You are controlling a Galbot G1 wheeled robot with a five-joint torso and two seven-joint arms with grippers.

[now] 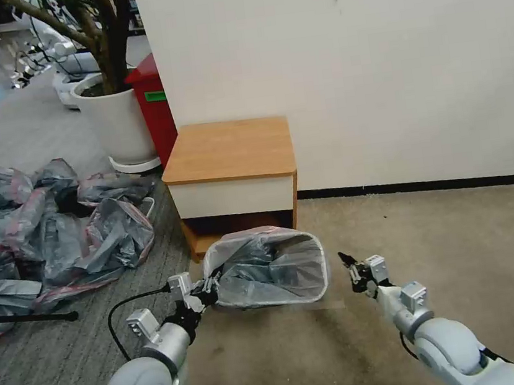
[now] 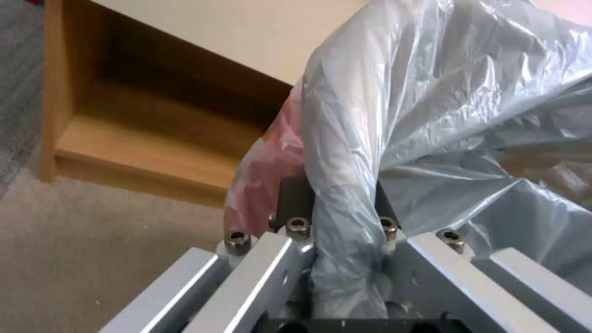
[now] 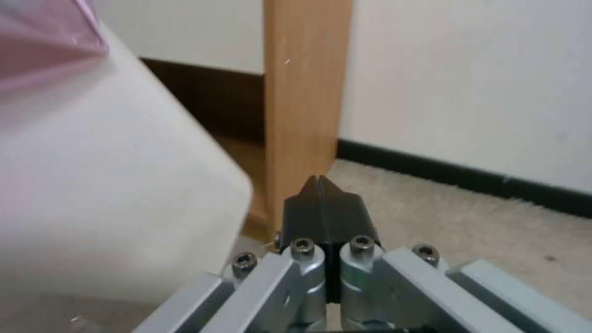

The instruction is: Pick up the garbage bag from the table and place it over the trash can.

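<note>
**Before the counter, bag draped on the bin**

In front of the counter [image 1: 227, 149], the trash can [image 1: 318, 285] wears the garbage bag [image 1: 269, 266]. Left claw [image 1: 209, 289] grips its left edge; right claw [image 1: 347, 262], clenched and empty, waits just beside the right rim.

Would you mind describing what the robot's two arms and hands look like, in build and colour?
Both arms have rounded pale grey-white shells narrowing to silver metal wrist sections with small boxy blocks. The left hand and right hand each carry slim black fingers on silver aluminium brackets fastened with dark hex-socket screws. A thin black cable loops beside the left wrist.
</note>
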